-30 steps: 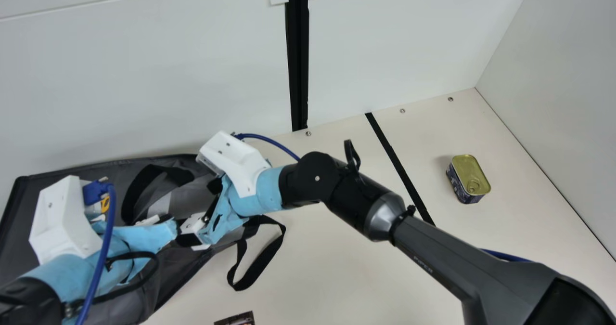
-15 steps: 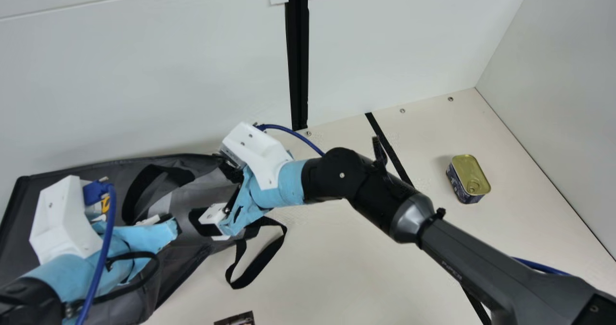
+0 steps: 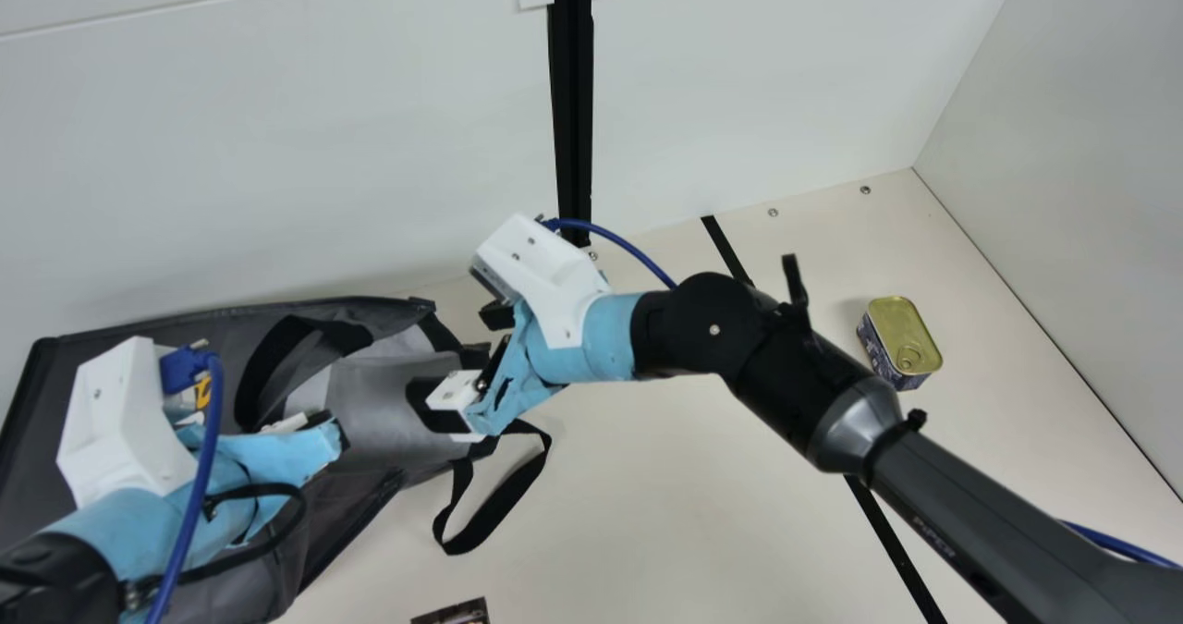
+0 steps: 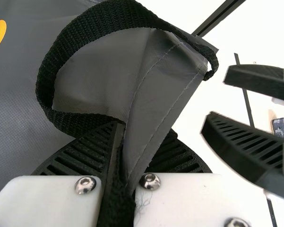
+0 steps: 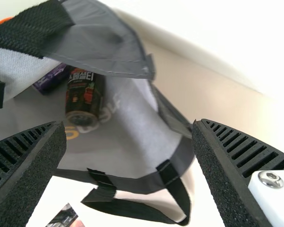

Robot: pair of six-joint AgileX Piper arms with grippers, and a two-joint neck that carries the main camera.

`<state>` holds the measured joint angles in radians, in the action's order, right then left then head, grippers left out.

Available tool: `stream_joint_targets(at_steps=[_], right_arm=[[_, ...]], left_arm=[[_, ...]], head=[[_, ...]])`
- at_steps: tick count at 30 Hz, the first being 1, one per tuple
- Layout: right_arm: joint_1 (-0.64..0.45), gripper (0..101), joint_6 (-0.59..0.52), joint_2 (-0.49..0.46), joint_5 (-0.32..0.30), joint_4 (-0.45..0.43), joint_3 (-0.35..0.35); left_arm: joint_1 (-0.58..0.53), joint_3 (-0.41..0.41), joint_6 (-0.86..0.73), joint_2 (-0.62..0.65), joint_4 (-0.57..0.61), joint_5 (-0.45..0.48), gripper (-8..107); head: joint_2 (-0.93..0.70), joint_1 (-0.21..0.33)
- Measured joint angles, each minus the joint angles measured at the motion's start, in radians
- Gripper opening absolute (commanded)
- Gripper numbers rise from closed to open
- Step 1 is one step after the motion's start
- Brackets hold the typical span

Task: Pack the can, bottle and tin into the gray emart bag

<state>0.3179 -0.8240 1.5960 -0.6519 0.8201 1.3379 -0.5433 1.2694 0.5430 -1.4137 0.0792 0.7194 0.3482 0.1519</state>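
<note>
In the main view my left gripper [image 3: 340,437] is at the gray bag [image 3: 69,365], which lies at the left; in the left wrist view my left gripper [image 4: 122,142] is shut on the bag's edge and black strap. My right gripper [image 3: 459,358] stands open by the bag's right end. The right wrist view has my right gripper [image 5: 128,132] with its fingers wide apart, facing the bag's mouth. Inside the bag lie a dark can [image 5: 84,97] with a red design and a purple item [image 5: 53,79]. The gold-topped tin [image 3: 904,336] stands on the table at the right.
A small dark printed card [image 3: 455,614] lies at the main view's bottom edge. A loose black strap [image 3: 504,508] trails from the bag onto the table. Pale walls rise behind and at the right, and a black tape line [image 3: 892,545] crosses the table.
My right gripper has moved to the right, away from my left gripper and toward the bag's right end, uncovering more of the bag. The left arm and the tin have kept still.
</note>
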Motion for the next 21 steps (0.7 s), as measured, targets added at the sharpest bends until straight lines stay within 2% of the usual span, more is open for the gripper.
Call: stream_joint_targets(at_steps=[21], right_arm=[[-0.152, 91, -0.017, -0.128, -0.043, -0.061, -0.066]], left_arm=[[0.000, 0.000, 0.000, 0.000, 0.000, 0.000, 10]], head=[[0.000, 0.000]])
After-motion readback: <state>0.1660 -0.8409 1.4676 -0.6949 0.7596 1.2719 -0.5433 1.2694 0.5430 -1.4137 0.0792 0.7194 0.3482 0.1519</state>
